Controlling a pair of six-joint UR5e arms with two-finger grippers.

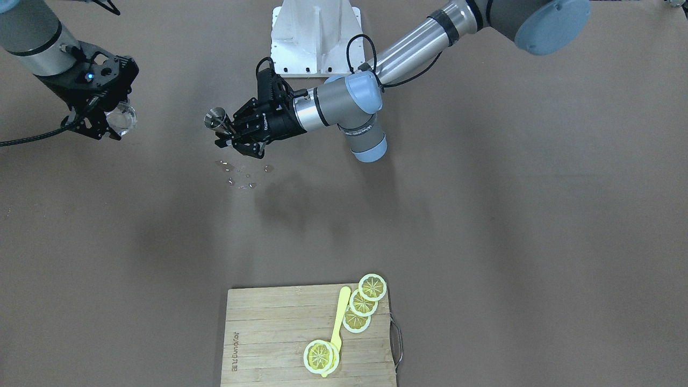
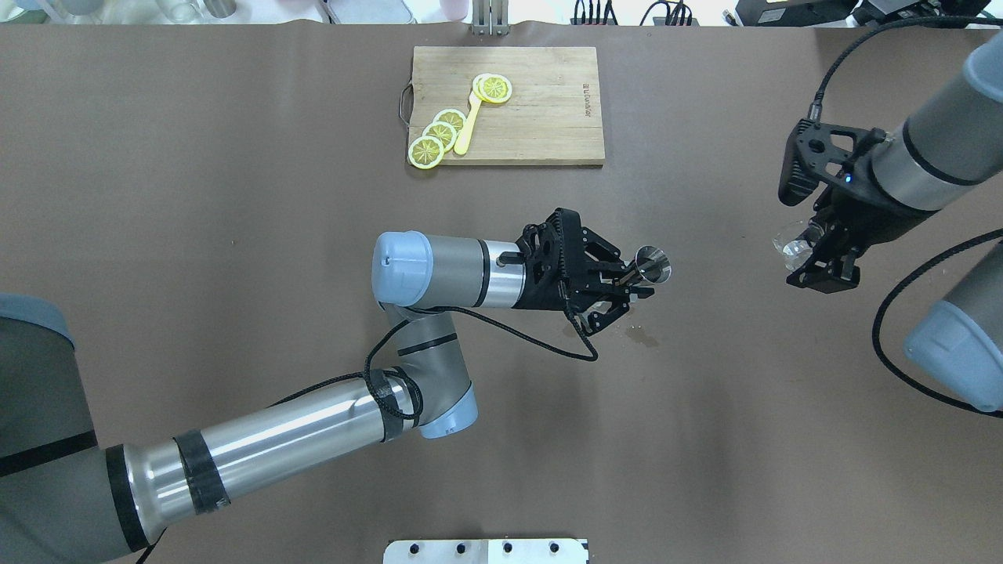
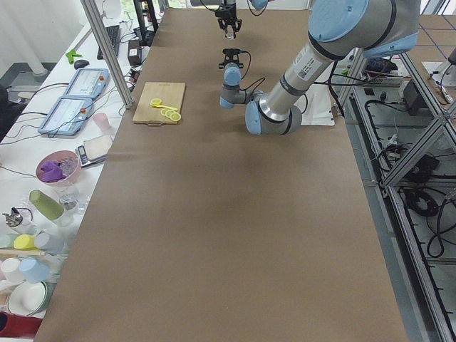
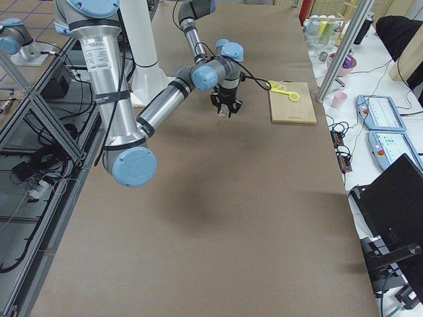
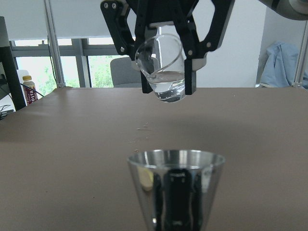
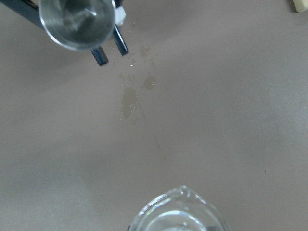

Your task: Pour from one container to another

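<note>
1. Left gripper: fingers pinched on the metal cup, which is held upright above the middle of the table, mouth open upward.
2. Right gripper: fingers clamped on the clear glass, which is held aloft well apart from the metal cup. The glass is tilted, with a little clear liquid in its base.
3. Wet droplets: scattered on the table just beside the left gripper.
4. Cutting board: at the table's far edge, carrying lemon slices and a yellow utensil.
</note>
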